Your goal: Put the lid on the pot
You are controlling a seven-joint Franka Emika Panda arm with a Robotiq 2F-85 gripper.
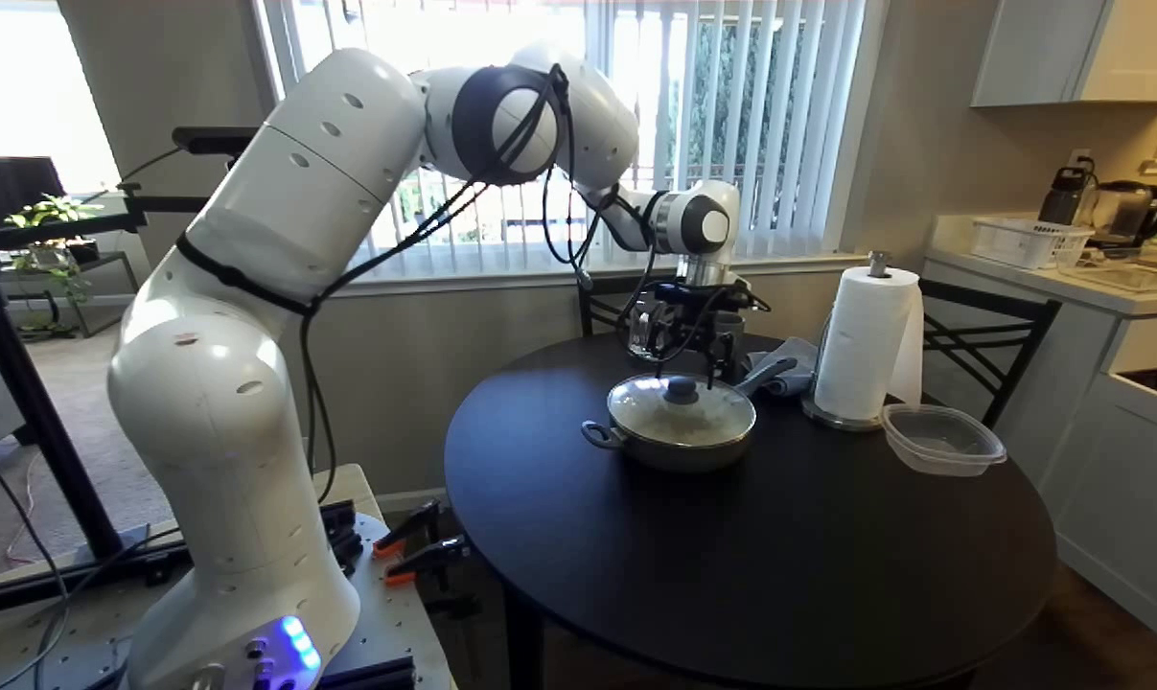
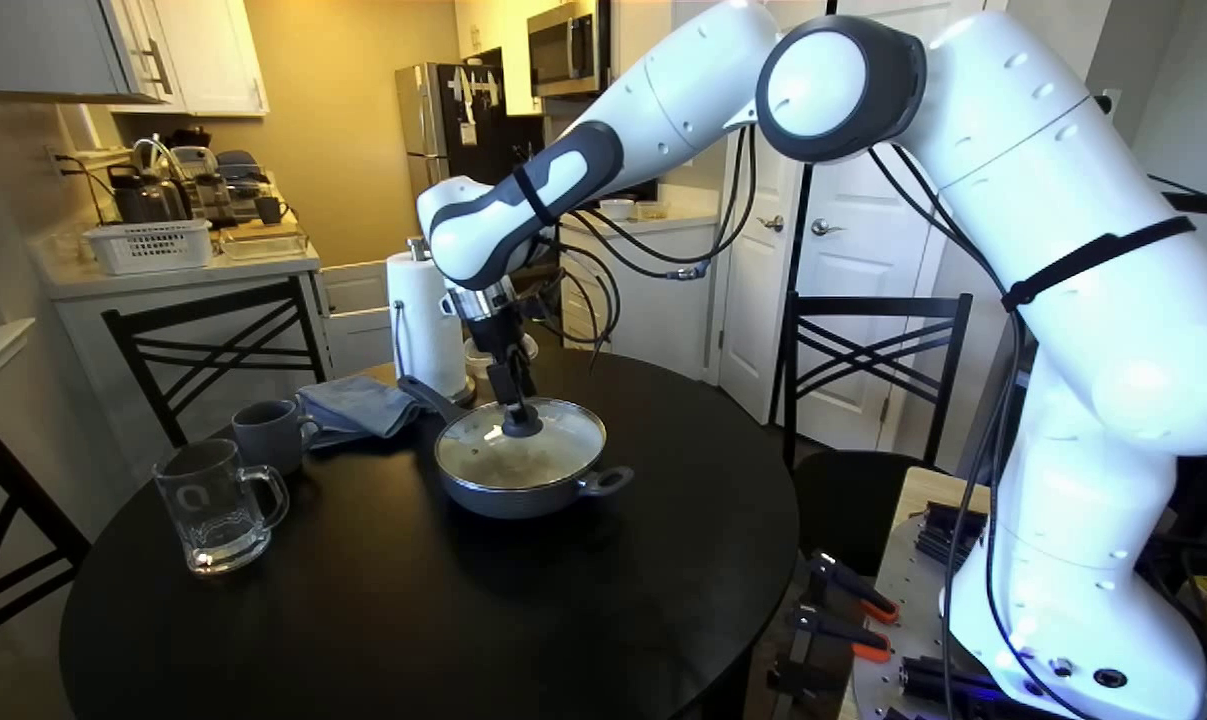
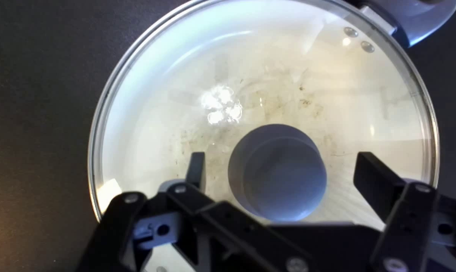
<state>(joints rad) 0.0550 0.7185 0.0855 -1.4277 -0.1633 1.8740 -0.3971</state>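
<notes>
Wrist view and exterior views alike are placing the pot (image 1: 688, 458) just beneath the gripper (image 3: 281, 172), the lid (image 3: 265, 109) covering it, with the fingers (image 3: 377, 181) standing apart and, up close, a gap showing on either side of the knob (image 3: 279, 175). If the gripper were drifting sideways while lifting away, a finger would probably be catching the knob and dragging the lid off its seat. Nearest the gripper, its own body is hiding the lid's edge, leaving the fit there unconfirmed, and how low the fingers are reaching is proving hard to tell.
</notes>
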